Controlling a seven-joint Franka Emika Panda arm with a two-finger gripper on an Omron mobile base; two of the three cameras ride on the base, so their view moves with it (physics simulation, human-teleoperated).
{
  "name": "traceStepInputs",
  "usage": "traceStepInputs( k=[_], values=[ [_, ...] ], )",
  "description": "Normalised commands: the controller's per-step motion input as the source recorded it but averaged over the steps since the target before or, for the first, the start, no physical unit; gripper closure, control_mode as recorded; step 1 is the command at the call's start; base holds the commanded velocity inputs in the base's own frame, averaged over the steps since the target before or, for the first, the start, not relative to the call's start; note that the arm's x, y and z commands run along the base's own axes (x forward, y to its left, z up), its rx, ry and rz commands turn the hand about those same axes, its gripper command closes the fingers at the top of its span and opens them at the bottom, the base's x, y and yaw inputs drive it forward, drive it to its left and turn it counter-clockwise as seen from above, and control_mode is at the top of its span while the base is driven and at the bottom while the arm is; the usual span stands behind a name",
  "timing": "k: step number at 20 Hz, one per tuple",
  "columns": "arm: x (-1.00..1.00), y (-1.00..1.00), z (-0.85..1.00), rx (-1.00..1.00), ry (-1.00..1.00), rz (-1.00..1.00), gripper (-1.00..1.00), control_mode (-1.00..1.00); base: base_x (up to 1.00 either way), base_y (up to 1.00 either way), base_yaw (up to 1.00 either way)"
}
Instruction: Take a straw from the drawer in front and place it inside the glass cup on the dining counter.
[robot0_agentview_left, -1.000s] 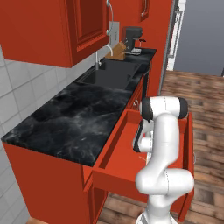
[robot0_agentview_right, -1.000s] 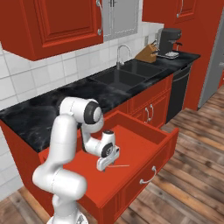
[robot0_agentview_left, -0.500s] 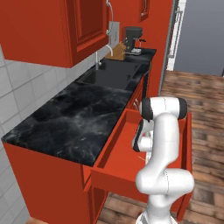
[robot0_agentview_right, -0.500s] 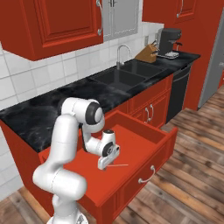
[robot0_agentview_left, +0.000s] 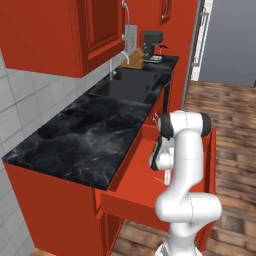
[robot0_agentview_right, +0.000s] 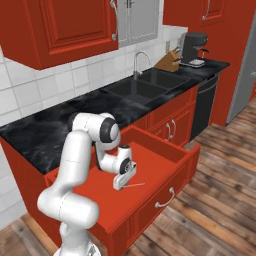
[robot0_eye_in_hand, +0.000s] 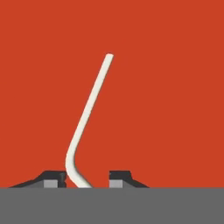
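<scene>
The gripper (robot0_eye_in_hand: 87, 176), low in the drawer (robot0_agentview_right: 160, 165), closes around the straw (robot0_eye_in_hand: 89, 114)'s bent end, grip unconfirmed; next comes lifting clear.

Three camera views of one kitchen scene. The left base view looks from behind the white arm (robot0_agentview_left: 186, 175), on its left side, forward and down along a black marble counter (robot0_agentview_left: 85, 137) toward a far sink (robot0_agentview_left: 126, 86). The right base view looks from behind on the arm's right side, facing the same counter and sink from the opposite angle. Both share the open red drawer (robot0_agentview_right: 150, 162) and the arm. The hand view sits very close above the drawer floor (robot0_eye_in_hand: 166, 87), looking straight at it.
</scene>
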Motion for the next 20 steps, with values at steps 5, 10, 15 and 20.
traceStepInputs(
  k=[5, 10, 15, 20],
  values=[
    [-0.03, 0.0, -0.69, 0.0, 0.01, 0.0, 1.0, -1.0, 0.0, 0.0, 0.0],
    [-0.22, -0.07, -0.27, 0.01, 0.0, 0.0, 1.0, -1.0, 0.0, 0.0, 0.0],
    [-0.39, -0.19, 0.07, 0.06, 0.0, 0.0, 1.0, -1.0, 0.0, 0.0, 0.0],
    [-0.17, -0.18, 0.58, 0.14, 0.0, 0.01, 1.0, -1.0, 0.0, 0.0, 0.0]
  ],
)
